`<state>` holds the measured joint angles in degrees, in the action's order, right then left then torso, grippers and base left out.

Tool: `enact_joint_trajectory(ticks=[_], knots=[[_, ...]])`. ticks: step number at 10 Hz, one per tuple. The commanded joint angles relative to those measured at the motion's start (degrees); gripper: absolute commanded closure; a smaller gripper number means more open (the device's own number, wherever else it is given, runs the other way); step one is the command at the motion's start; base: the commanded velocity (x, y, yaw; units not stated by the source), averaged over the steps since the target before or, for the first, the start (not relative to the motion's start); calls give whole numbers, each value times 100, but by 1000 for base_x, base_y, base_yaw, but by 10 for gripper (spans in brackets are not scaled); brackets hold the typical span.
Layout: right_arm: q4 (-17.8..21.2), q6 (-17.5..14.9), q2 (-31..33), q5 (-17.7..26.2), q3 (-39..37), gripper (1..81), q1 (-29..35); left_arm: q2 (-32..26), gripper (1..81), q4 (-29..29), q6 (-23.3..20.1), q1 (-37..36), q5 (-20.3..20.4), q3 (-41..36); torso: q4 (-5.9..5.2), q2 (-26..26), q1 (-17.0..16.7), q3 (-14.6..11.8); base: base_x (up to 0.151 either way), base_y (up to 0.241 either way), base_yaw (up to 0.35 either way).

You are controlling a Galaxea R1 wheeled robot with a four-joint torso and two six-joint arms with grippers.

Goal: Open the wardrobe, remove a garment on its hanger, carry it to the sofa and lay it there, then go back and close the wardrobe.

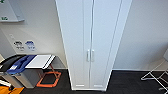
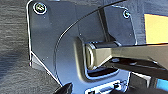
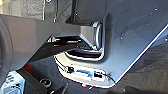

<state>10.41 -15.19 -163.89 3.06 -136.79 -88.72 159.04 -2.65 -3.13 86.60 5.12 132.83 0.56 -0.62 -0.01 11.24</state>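
The wardrobe (image 1: 93, 42) stands straight ahead in the head view, tall, narrow and white against the wall. Both of its full-height doors are shut. Two small vertical silver handles (image 1: 90, 55) sit side by side at the middle seam. With the doors shut, the garment and its hanger are hidden. In both wrist views I see dark carpet under the robot's own plate and bar, and I cannot make out either gripper's fingers.
Left of the wardrobe stand bins with black and blue lids (image 1: 22, 62), with a white-topped, orange-framed table beside them. A white wire-framed chair (image 1: 156, 75) stands at the right. Dark carpet (image 1: 127, 82) runs along the wardrobe's foot.
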Motion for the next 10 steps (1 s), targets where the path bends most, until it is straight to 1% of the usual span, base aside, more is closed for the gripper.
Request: enact_joint_trajectory(ticks=[1,6,10], knots=[[14,-10,-208,424,-303,10,87,-100,10,-52,-38,-130,-327,-55,0,0,1,0,76,0,0],[31,-10,-217,380,-303,10,113,-91,10,-52,-38,-95,-327,-55,0,0,3,0,86,0,0],[14,-10,-217,380,-294,10,113,-82,10,-61,-47,-42,-319,-55,0,0,1,0,113,0,0]])
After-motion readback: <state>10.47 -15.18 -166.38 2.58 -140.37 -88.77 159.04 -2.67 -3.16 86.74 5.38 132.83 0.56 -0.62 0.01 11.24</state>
